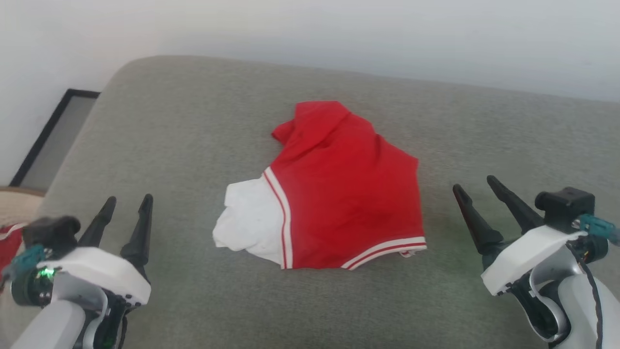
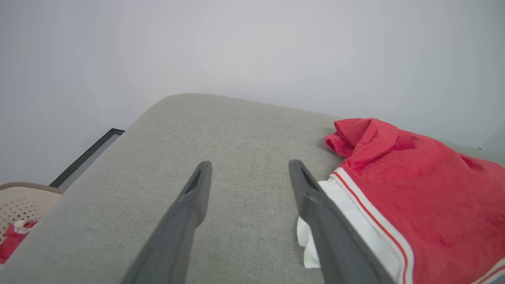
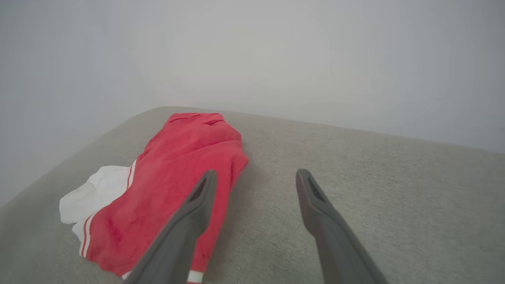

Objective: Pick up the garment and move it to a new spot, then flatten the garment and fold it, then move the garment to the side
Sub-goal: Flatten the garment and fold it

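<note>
Grey woven upholstery fills most of what you see: a broad cushion [image 1: 193, 145] with a rounded far left corner, set against a pale wall [image 1: 339, 29]. You'll find the red garment [image 1: 348, 194] lying around the middle of the cushion, its top reaching toward the far edge. It lies mostly flat with a few wrinkles. A white lining panel spills out on its left side, and white-and-red striped bands run along that side and along the near hem.

Your left gripper [image 1: 128, 199] is over the cushion's near left part, jaws spread wide with nothing between them, clear of the cloth. Your right gripper [image 1: 475, 182] is over the near right part, just beside the garment's right edge without touching it, its fingers equally wide apart and empty.

Off the cushion's left edge you have the grey floor with a black skirting strip along the wall, and a beige perforated basket [image 2: 23, 201] holding some red cloth [image 2: 14, 240].
</note>
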Available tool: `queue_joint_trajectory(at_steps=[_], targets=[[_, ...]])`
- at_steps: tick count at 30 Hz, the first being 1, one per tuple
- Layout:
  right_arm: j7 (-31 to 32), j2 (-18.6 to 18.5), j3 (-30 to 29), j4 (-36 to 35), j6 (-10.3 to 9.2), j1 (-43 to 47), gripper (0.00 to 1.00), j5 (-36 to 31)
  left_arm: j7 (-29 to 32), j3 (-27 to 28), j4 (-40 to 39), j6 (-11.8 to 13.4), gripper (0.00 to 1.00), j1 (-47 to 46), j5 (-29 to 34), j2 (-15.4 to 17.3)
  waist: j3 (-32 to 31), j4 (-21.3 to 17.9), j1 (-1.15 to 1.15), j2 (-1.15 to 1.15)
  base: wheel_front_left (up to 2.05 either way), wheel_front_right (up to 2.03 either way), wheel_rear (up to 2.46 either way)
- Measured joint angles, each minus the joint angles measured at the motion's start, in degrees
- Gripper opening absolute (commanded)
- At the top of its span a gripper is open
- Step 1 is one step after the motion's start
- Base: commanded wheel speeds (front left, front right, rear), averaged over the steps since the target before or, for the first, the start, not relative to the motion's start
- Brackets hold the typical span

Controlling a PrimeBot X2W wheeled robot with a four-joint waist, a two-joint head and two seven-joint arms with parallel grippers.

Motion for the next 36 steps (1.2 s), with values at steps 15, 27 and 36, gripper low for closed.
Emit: queue_joint_trajectory(at_steps=[15,27,36], targets=[[19.39,0.14,0.42,7.36,0.00,-2.22,1.00,5.92,-6.13,3.36,-0.04,-1.11,1.00,7.07,0.51,-7.37,1.07,9.04,0.00,0.00,0.00,0.00,0.00],[24.14,0.90,0.45,9.32,0.00,-5.88,0.00,8.77,-6.31,8.00,0.14,-3.63,1.00,8.04,4.45,-11.94,2.10,10.54,0.00,0.00,0.00,0.00,0.00],[24.38,-3.54,-7.32,7.15,0.00,-5.24,0.00,9.15,-6.32,13.12,-0.76,-6.08,1.00,10.31,8.42,-14.64,1.68,7.06,0.00,0.00,0.00,0.00,0.00]])
